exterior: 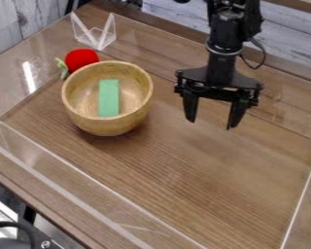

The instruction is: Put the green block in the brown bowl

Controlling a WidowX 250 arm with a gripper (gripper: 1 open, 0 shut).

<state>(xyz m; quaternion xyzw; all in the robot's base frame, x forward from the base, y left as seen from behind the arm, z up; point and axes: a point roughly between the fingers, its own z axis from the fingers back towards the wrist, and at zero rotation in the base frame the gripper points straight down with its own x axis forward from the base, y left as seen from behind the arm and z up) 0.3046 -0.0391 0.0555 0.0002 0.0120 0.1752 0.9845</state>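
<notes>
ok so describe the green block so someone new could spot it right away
Find the brown bowl, left of the gripper on the wooden table. The green block lies flat inside it: a long, thin, pale green bar, unlike the round red toy fruit behind the bowl.

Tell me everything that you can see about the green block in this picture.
The green block is a long, thin rectangular bar, light green and matte. It lies flat inside the brown bowl, on its bottom, its length running roughly from the near side to the far side of the bowl. It is a little shorter than the bowl is wide. Only the bowl touches it.
</notes>
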